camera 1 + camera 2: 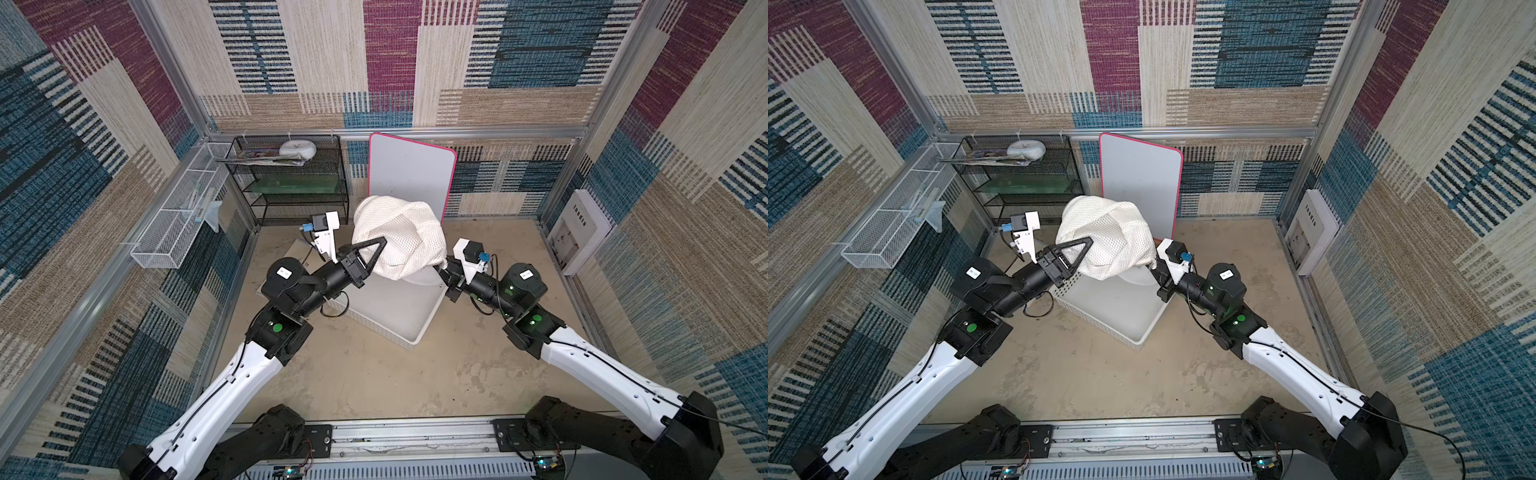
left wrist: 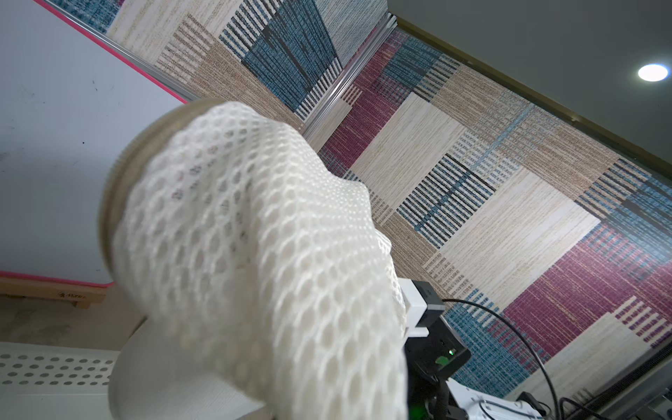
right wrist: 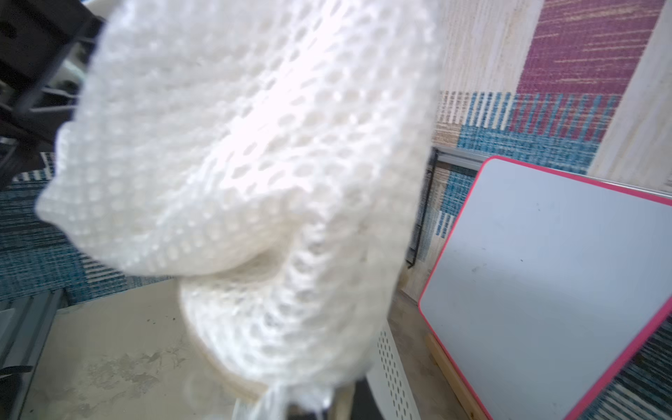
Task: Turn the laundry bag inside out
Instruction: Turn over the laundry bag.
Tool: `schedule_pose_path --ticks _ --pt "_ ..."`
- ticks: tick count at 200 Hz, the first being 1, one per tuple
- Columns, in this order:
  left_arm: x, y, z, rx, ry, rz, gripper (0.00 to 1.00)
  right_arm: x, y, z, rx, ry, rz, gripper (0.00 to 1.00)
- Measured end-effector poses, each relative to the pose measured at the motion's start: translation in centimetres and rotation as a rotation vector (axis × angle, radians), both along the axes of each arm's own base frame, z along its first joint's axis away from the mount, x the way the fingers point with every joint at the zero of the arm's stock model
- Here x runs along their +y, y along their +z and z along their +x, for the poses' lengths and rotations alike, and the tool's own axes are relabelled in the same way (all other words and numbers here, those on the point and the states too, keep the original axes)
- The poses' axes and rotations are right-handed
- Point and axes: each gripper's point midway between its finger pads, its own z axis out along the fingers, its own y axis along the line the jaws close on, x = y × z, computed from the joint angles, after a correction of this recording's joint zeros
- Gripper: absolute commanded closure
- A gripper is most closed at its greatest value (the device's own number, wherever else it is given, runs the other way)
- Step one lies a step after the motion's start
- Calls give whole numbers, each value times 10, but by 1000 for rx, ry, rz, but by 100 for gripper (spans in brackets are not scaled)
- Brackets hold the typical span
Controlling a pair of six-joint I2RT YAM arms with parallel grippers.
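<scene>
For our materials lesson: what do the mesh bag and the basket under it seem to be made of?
Laundry bag: soft white mesh fabric, matte; honeycomb holes, drooping folds. Basket: probably rigid white plastic, smooth; straight walls with punched holes.

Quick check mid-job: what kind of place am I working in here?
Likely a staged robot test booth, not a real home: patchwork carpet-patterned wall panels on aluminium frame rails, a black wire-mesh shelf rack, and a white perforated plastic basket under the white net-mesh laundry bag.
</scene>
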Motion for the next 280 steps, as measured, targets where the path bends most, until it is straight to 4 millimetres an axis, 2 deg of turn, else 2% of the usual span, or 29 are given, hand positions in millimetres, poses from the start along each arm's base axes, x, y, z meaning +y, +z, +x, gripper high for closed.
schedule_pose_path --ticks 28,44,59,87,113,148,182,213,227,241,250,267,280 --pt "-3 6 4 25 -18 -52 100 4 -44 11 93 -11 -58 100" --pt "-6 17 6 36 -39 -103 100 15 -70 15 157 29 -92 100" --pt "-8 24 9 55 -59 -163 100 30 -83 15 199 84 -98 100" --pt "-7 37 11 51 -71 -240 100 67 -75 -7 184 227 -83 100" --pt "4 50 6 -25 -30 -267 100 78 -55 -22 139 304 -42 100" --pt "10 39 15 -58 32 -288 100 86 -43 -43 125 370 -10 100" --pt "10 36 27 -73 62 -314 100 114 -42 -74 101 456 -26 100" --pt "8 42 30 -97 72 -313 100 129 -48 -74 81 454 -53 100" --pt "8 42 31 -107 80 -304 100 125 -48 -67 70 412 -61 100" --pt "10 43 29 -123 93 -292 100 112 -47 -52 72 338 -59 100" --pt "13 44 27 -137 107 -284 100 100 -46 -40 79 293 -57 89" --pt "16 43 25 -161 130 -258 100 72 -48 -12 115 180 -48 54" --pt "18 39 27 -168 158 -232 100 57 -52 -1 140 130 -61 41"
